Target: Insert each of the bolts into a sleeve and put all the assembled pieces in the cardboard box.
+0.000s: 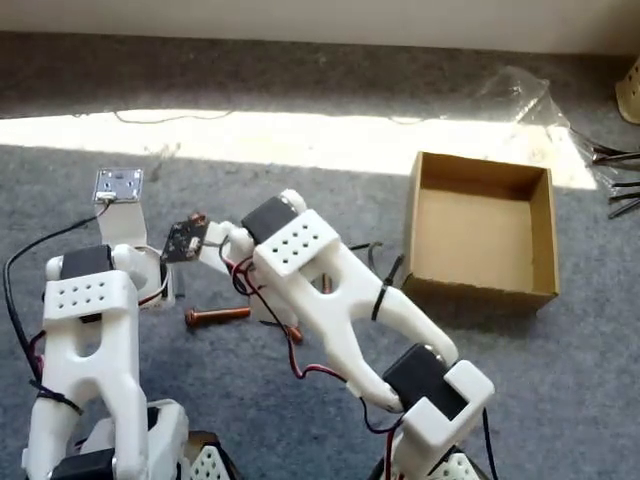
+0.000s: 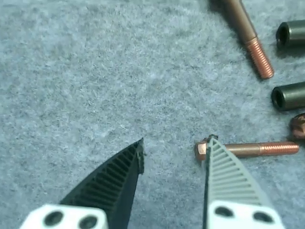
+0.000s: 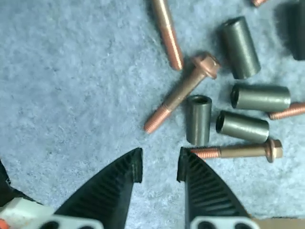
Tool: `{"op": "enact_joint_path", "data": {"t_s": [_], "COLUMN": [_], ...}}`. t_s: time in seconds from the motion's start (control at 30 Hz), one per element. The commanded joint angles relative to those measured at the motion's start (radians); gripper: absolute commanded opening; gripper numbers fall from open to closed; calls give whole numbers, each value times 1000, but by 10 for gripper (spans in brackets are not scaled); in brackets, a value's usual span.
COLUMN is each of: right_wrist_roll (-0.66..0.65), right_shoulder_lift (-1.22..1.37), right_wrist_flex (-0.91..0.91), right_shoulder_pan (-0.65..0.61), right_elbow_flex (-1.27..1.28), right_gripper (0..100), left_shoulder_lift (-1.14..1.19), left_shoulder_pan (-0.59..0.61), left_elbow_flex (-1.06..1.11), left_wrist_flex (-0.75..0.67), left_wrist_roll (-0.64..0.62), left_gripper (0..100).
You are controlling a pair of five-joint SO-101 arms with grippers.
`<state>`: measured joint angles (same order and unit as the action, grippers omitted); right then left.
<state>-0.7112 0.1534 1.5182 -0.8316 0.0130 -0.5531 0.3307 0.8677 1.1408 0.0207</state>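
Four sleeves (image 3: 242, 126), perhaps five, among bolts (image 3: 185, 93).

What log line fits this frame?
left hand open; right hand open; copper-coloured bolts, dark cylindrical metal sleeves unassembled; brown cardboard box empty

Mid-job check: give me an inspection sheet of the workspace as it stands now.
Surface: grey carpet, sunlit strip at the far side.
Job's things: bolts and four sleeves lie loose, none seen assembled; cardboard box empty.
Clutter: plastic bag beyond the box; dark items at the view's edge.
Claws: left claw open beside a bolt; right claw open, holding nothing.
Cables: red and black wires along an arm.
Surroundings: pale wall behind.
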Motion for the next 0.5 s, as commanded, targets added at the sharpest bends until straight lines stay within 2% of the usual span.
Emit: {"op": "enact_joint_path", "data": {"t_s": [0.0,0.17,0.33,0.47], "right_wrist_roll": [-17,-20,-117,-143], "right_shoulder_lift": [-8,-8,-10,-10], "right_wrist_flex": [-93,-159,-170,-222], "right_shoulder_pan": [-21,-15,35,67], "right_elbow_flex": [61,133,147,143], "right_gripper": [120,120,119,119], "left_shoulder_lift": [-1,-1,-1,-1], "left_shoulder_pan": [82,213,219,219], "left_elbow_flex": [-16,-31,-28,-27], "left_wrist_flex": [-28,-28,-28,-28], "left_wrist_roll": [-6,-8,-8,-8], "left_gripper": [204,204,204,204]}}
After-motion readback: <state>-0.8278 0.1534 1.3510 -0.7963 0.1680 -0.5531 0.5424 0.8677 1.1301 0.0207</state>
